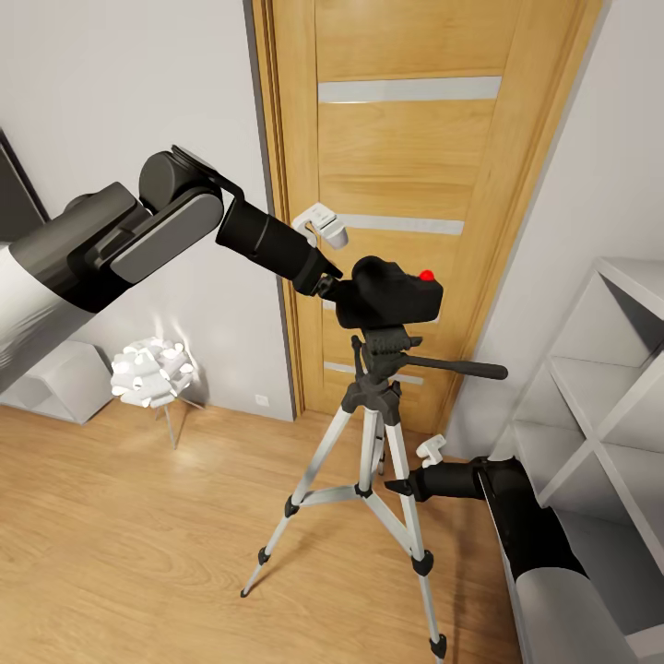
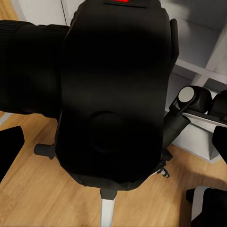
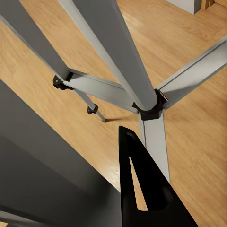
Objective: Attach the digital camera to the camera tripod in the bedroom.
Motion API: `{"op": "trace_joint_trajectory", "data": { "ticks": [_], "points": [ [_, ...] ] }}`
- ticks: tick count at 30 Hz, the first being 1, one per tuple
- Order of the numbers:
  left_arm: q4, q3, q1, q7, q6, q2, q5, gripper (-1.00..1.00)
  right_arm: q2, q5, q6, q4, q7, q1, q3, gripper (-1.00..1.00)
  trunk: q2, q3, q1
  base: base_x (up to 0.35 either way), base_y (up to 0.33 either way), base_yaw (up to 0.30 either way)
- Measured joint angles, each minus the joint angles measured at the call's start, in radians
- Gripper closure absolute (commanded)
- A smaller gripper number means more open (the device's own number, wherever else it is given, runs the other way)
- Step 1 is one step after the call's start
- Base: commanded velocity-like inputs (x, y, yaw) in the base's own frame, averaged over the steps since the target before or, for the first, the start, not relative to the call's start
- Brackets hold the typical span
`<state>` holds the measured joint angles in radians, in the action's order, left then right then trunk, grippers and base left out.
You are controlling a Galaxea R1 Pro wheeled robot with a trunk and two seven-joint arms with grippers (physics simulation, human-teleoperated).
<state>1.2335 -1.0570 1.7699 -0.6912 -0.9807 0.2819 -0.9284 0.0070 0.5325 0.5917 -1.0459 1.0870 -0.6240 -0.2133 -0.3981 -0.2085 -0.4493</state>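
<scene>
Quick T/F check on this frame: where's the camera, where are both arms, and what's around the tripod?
1. The camera sits at the top of the tripod, on its head. True.
2. The tripod lies flat on the floor. False: it stands upright on spread legs.
3. The left pincer is at the camera's side. True.
4. The right pincer is up at the camera. False: it is low, beside a tripod leg.
5. The tripod stands in front of a window. False: a wooden door is behind it.
6. A long black bar sticks out from the tripod head. True.
</scene>
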Motion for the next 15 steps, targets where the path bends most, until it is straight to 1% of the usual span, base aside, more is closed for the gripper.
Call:
{"op": "trace_joint_trajectory", "data": {
  "ticks": [7,11,12,14,15],
  "points": [
    [0.000,0.005,0.000,0.000,0.001,0.000,0.000,-1.00,0.000,0.000,0.000,0.000,0.000,0.000,0.000,1.00,0.000,0.000,0.000,0.000,0.000,0.000],
    [0.001,0.039,0.000,0.000,0.001,0.002,-0.001,-1.00,0.000,0.000,0.000,0.000,0.000,0.000,0.000,1.00,0.000,0.000,0.000,0.000,0.000,0.000],
    [0.001,0.059,0.000,0.000,0.001,0.002,-0.001,-1.00,0.000,0.000,0.000,0.000,0.000,0.000,0.000,1.00,0.000,0.000,0.000,0.000,0.000,0.000],
    [0.001,0.086,0.000,0.000,0.002,0.003,-0.001,-1.00,0.000,0.000,0.000,0.000,0.000,0.000,0.000,1.00,0.000,0.000,0.000,0.000,0.000,0.000],
    [0.001,0.093,0.000,0.000,0.001,0.003,-0.001,-1.00,0.000,0.000,0.000,0.000,0.000,0.000,0.000,1.00,0.000,0.000,0.000,0.000,0.000,0.000]
  ]
}}
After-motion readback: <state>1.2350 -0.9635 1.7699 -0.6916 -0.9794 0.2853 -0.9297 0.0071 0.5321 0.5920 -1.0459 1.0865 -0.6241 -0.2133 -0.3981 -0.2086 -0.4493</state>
